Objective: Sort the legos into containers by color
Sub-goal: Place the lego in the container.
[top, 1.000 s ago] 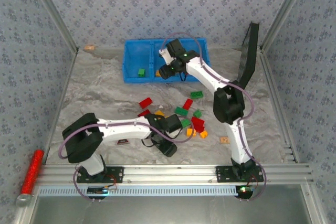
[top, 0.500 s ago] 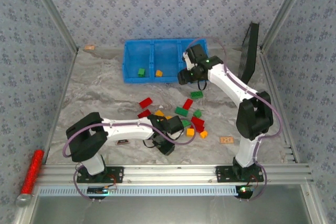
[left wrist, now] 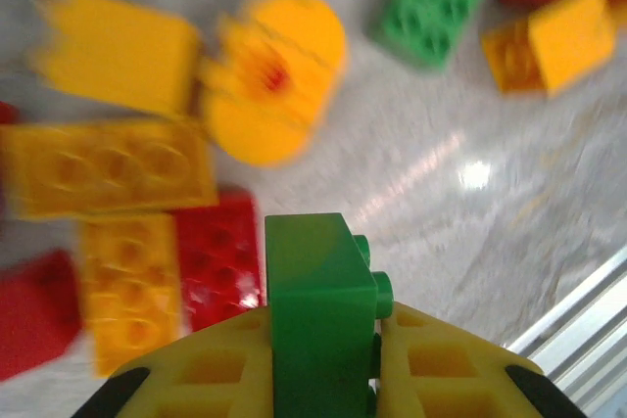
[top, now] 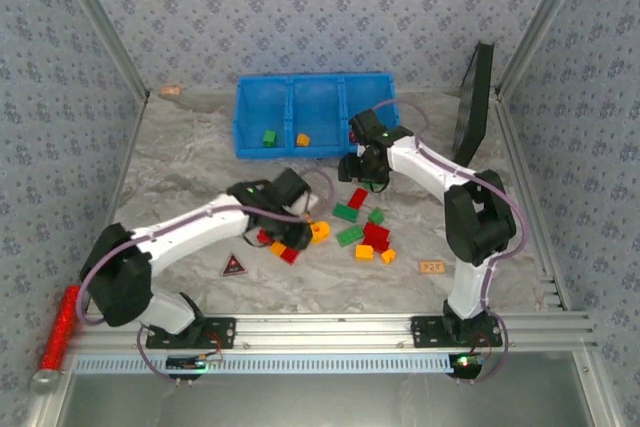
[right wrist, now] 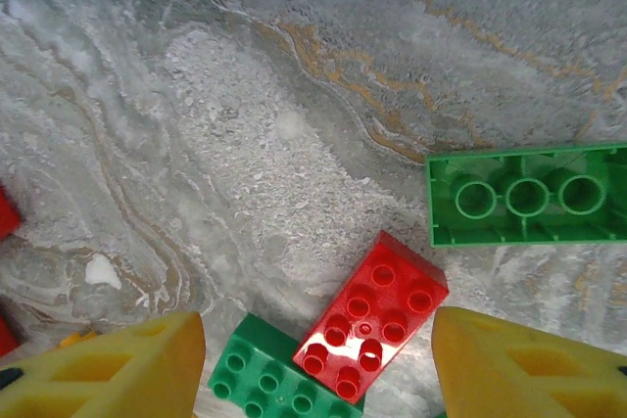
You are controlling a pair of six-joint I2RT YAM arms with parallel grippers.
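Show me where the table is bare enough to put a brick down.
Bare table runs from the blue bin to the left wall, and again along the near rail in front of the pile. Crowded: the loose legos between the left gripper, shut on a green brick, and the open right gripper.

Lab test cell: wallpapered panels [top: 300, 7] in aluminium framing [top: 330, 327] enclose a marbled table [top: 190, 162] with 2 bolted robot arms [top: 190, 230].
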